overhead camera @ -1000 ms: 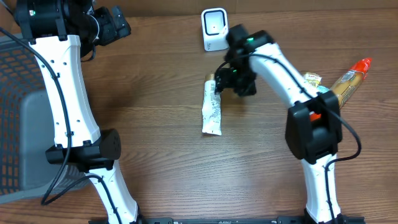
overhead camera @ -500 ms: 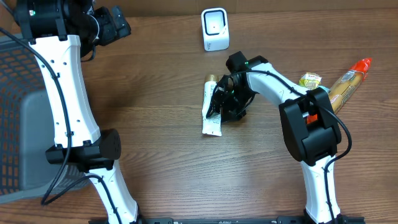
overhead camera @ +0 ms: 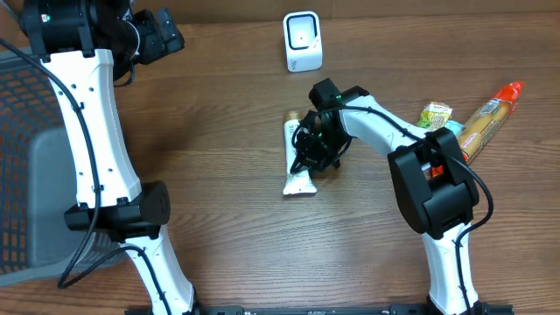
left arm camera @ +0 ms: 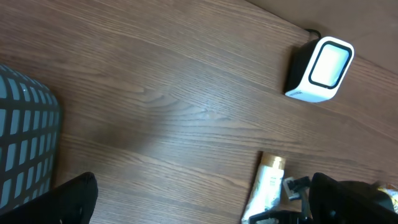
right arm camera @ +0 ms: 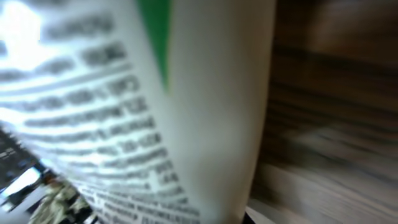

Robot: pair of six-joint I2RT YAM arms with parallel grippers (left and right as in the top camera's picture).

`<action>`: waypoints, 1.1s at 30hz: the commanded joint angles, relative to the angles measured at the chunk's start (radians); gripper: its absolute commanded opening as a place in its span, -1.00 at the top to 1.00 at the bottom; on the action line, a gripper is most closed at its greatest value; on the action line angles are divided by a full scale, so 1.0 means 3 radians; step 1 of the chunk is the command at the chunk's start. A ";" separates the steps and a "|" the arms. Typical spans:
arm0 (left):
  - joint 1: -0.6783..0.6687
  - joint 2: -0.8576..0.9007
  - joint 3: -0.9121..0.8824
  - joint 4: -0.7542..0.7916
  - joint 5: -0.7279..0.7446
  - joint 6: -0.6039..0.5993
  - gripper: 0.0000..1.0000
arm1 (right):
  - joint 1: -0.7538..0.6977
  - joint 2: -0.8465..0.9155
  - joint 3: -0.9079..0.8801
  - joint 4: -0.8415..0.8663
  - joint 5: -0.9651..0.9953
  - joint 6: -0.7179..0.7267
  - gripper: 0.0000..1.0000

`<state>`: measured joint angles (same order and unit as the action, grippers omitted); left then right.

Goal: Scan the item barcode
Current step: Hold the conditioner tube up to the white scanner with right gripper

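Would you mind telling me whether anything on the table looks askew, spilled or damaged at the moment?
Nothing stands out. The white squeeze tube with a gold cap lies on the wooden table, clamped by the right gripper, and the white box-shaped scanner stands upright beyond it. No spill or damage shows.

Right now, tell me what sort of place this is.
Likely a mock checkout bench: a white barcode scanner on a wooden table, a white tube, a red-ended plastic packet, a mesh basket.
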<state>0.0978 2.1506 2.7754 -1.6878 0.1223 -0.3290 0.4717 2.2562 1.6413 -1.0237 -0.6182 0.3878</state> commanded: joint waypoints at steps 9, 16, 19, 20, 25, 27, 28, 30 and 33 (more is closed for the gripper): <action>-0.0023 -0.0086 0.0008 -0.0005 -0.0023 0.0062 -0.99 | 0.0028 -0.1029 0.0449 -0.0165 0.1096 -0.0889 0.93; -0.0022 -0.0086 0.0008 -0.0005 -0.0022 0.0062 -0.99 | 0.0015 -0.1670 0.0449 -0.0160 0.0821 -0.0973 0.93; -0.0022 -0.0086 0.0008 -0.0005 -0.0023 0.0064 -0.99 | -0.0017 -0.1784 0.0449 -0.0160 0.0528 -0.0971 0.93; -0.0022 -0.0086 0.0008 -0.0005 -0.0023 0.0062 -0.99 | -0.0031 -0.1818 0.0449 -0.0161 0.0439 -0.0971 0.93; -0.0023 -0.0086 0.0008 -0.0005 -0.0022 0.0062 -0.99 | -0.0083 -0.1920 0.0450 -0.0160 0.0127 -0.0955 0.93; -0.0023 -0.0086 0.0008 -0.0005 -0.0023 0.0062 -0.99 | -0.0117 -0.1930 0.0450 -0.0178 0.0118 -0.0833 0.93; -0.0023 -0.0086 0.0008 -0.0005 -0.0023 0.0062 -0.99 | -0.0118 -0.1930 0.0450 -0.0189 0.0121 -0.0832 0.93; -0.0023 -0.0086 0.0008 -0.0005 -0.0023 0.0062 -0.99 | -0.0118 -0.1930 0.0449 -0.0198 0.0134 -0.0833 0.93; -0.0023 -0.0086 0.0008 -0.0005 -0.0023 0.0064 -0.99 | -0.0118 -0.1929 0.0450 -0.0172 0.0224 -0.0809 0.93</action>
<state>0.0978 2.1506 2.7754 -1.6878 0.1223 -0.3290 0.4393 1.7344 1.7447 -1.0950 -0.5358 0.1360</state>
